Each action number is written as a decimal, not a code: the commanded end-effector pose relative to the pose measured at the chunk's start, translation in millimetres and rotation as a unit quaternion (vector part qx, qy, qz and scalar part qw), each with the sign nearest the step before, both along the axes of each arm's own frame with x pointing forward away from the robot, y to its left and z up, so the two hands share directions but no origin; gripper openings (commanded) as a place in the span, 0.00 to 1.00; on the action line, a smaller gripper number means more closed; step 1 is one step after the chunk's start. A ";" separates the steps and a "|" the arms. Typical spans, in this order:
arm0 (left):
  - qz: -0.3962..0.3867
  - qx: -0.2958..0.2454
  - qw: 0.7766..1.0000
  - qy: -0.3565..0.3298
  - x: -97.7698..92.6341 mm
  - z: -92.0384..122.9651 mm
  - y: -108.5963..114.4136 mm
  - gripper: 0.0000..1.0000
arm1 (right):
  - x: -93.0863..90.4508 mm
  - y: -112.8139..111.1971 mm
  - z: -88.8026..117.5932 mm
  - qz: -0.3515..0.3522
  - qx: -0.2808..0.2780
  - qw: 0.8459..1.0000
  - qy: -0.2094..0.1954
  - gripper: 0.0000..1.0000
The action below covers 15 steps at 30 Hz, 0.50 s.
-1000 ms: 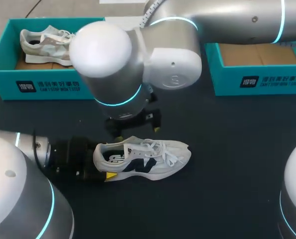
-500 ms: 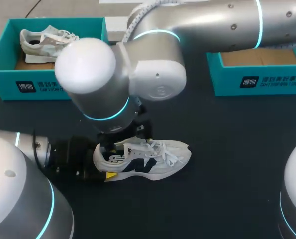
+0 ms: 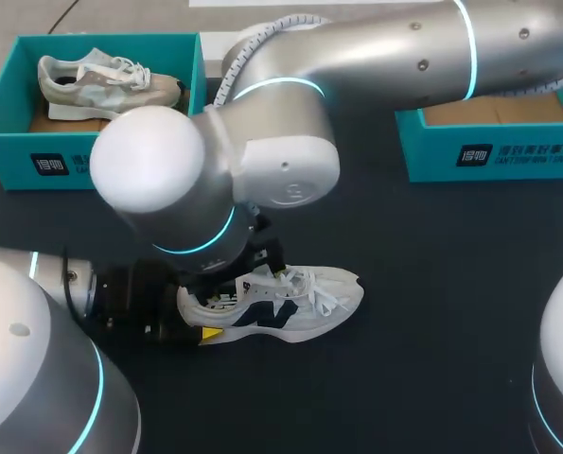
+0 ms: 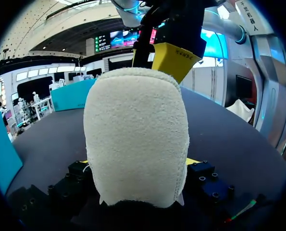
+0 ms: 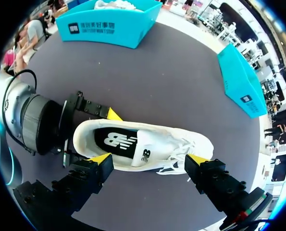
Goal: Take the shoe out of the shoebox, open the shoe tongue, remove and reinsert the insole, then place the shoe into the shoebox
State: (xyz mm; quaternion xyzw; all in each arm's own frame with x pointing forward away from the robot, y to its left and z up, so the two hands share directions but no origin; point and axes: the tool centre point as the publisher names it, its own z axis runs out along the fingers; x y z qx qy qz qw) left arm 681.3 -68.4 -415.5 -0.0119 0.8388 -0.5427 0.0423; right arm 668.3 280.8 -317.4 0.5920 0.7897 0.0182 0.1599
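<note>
**One light, soft trainer, held by the heel**

One white shoe [image 3: 305, 301] sits on its sole on the dark table, between the left shoebox [image 3: 92, 163] and the right shoebox [image 3: 494, 156], toe towards the right one. The left gripper [image 3: 194, 308] has it by the heel, with a yellow tip pressed against each side of it low down, near the sole, so it is clamped there. The right gripper [image 5: 150, 159] hangs just over the shoe with its fingers spread wide. One tip is by the heel end and the other by the laces [image 5: 179, 162], and it grips nothing.

From where I stand the shoe looks light. The fabric upper would dent under a pinch, while the sole and heel cup look firmer, so the heel makes a sound anchor. The dark insole [image 5: 115, 140] shows through the opening. I'd guess it is thin and bendy, best pinched at its heel edge and peeled upward. The tongue [image 5: 145, 153] looks limp and would want lifting by its top edge. Those loose laces could snag a finger.
</note>
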 end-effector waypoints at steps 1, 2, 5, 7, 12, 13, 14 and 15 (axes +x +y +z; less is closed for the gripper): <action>0.000 0.002 1.000 0.000 -2.6 -2.3 0.6 0.00 | -7.1 4.6 -2.7 -0.183 0.035 0.982 -0.041 1.00; 0.000 0.002 1.000 0.000 -2.6 -2.3 0.6 0.00 | -7.1 4.6 -2.7 -0.183 0.035 0.982 -0.041 1.00; 0.000 0.002 1.000 0.000 -2.6 -2.3 0.6 0.00 | -4.1 4.9 -3.7 -0.231 0.039 0.970 -0.061 1.00; 0.000 0.002 1.000 0.000 -2.6 -2.3 0.6 0.00 | -1.9 5.5 -3.9 -0.262 0.034 0.962 -0.070 1.00; 0.000 0.002 1.000 0.000 -2.6 -2.3 0.6 0.00 | 2.9 5.7 -8.3 -0.301 0.045 0.950 -0.073 1.00; 0.000 0.002 1.000 0.000 -2.6 -2.3 0.6 0.00 | 2.9 5.2 -9.7 -0.302 0.063 0.948 -0.080 1.00; 0.000 0.002 1.000 0.000 -2.6 -2.3 0.6 0.00 | 2.6 4.7 -11.1 -0.320 0.080 0.940 -0.086 1.00; 0.000 0.002 1.000 0.000 -2.6 -2.3 0.6 0.00 | 1.4 3.9 -12.1 -0.335 0.085 0.934 -0.086 1.00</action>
